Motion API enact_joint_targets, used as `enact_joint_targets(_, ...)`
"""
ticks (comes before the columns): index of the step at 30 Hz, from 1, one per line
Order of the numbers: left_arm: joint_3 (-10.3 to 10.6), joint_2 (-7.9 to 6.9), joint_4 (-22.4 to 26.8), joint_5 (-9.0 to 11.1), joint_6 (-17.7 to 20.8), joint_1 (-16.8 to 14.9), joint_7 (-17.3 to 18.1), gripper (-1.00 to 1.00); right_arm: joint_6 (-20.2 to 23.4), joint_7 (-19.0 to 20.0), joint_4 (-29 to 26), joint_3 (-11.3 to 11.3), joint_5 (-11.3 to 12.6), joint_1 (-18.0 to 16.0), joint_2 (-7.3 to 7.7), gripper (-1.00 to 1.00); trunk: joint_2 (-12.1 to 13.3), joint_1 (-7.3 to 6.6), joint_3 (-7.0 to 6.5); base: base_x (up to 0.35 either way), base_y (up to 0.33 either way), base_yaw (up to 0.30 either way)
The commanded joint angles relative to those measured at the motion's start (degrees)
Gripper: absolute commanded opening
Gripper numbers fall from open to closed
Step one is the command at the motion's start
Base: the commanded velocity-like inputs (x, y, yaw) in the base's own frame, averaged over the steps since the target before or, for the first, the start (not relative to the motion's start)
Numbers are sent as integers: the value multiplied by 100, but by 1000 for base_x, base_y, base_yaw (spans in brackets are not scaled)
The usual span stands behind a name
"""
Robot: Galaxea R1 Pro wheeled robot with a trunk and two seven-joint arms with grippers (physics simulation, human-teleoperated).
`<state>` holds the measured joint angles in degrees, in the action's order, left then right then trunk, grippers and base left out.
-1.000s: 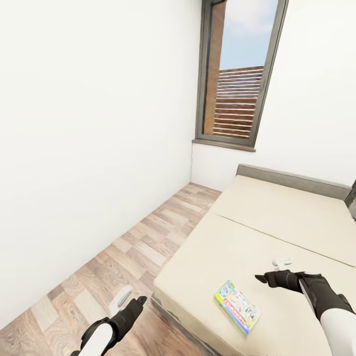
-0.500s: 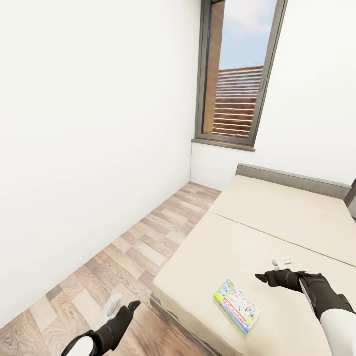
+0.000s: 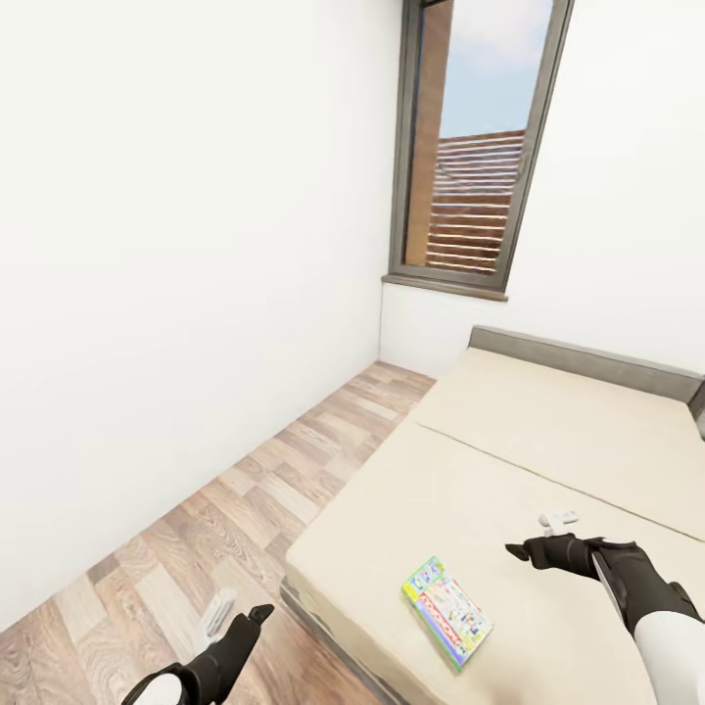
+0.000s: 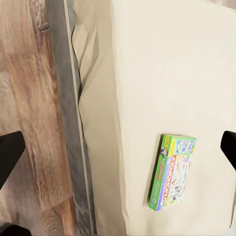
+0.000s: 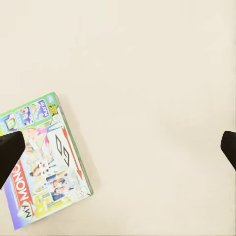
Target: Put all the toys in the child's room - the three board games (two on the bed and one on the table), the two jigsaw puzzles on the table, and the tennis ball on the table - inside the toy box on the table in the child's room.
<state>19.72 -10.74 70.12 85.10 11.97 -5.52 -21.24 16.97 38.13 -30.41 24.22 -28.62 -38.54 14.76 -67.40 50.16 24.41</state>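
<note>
One of the board games (image 3: 446,612), a green box with red lettering, lies flat near the front corner of the bed (image 3: 548,431). My right gripper (image 3: 537,534) hovers open over the mattress, just right of and beyond the box. In the right wrist view the board game (image 5: 44,157) sits below one black fingertip (image 5: 10,155), nothing held. My left gripper (image 3: 240,615) hangs open over the wood floor, left of the bed's corner. The left wrist view looks down on the board game (image 4: 173,172) and the bed's dark grey frame (image 4: 66,123).
White walls close in on the left and behind the bed. A tall grey-framed window (image 3: 470,147) stands in the far corner. A strip of wood plank floor (image 3: 274,490) runs between the left wall and the bed.
The head view has shifted, so bed and game sit slightly further left. My left gripper has dropped lower and back toward the frame's bottom edge. The right gripper holds its place.
</note>
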Motion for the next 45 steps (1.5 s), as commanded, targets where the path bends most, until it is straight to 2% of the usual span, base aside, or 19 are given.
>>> enact_joint_targets(1, -17, -7, 38, 78, 4, -3, -64, 100, 25, 45, -9, 38, -46, -5, -3, 100, -4, 0, 7, 0, -106, 46)
enact_joint_targets(4, -146, 8, 78, 171, 54, -2, -90, 100, 27, 47, -9, 39, -52, -4, -1, 100, -85, 44, 43, 0, -61, 26)
enact_joint_targets(11, -237, 10, 82, 193, 134, -7, -105, 100, 47, 63, 6, 37, -68, -4, 7, 100, -365, 198, 168, 0, -19, 8)
enact_joint_targets(13, -199, -20, 144, 132, 161, 56, -61, 100, 113, 128, 15, -29, -1, -69, -59, 100, -364, 197, 168, 0, 0, 0)
enact_joint_targets(18, -223, -35, 212, 173, 162, 66, -58, 100, 126, 289, -9, -189, 152, -225, -212, 100, -364, 197, 168, 0, 0, 0)
enact_joint_targets(20, -223, -35, 212, 173, 162, 66, -58, 100, 126, 331, -9, -241, 152, -225, -212, 100, -364, 197, 168, 0, 0, 0)
enact_joint_targets(36, -223, -35, 212, 173, 162, 66, -58, 100, 126, 331, -9, -241, 152, -225, -212, 100, -364, 197, 168, 0, 0, 0)
enact_joint_targets(37, -243, -47, 245, 207, 163, 73, -56, 100, 93, 297, -28, -208, 119, -199, -198, 100, -364, 197, 168, 0, 0, 0)
enact_joint_targets(41, -295, -115, 373, 292, 158, 109, -49, 100, 61, 169, -85, -79, -9, -185, -315, 100, -364, 197, 168, 0, 0, 0)
enact_joint_targets(45, -312, -132, 502, 315, 157, 118, -53, 100, 63, 56, -100, 49, -59, -181, -348, 100, -524, 285, 239, 0, 0, 0)
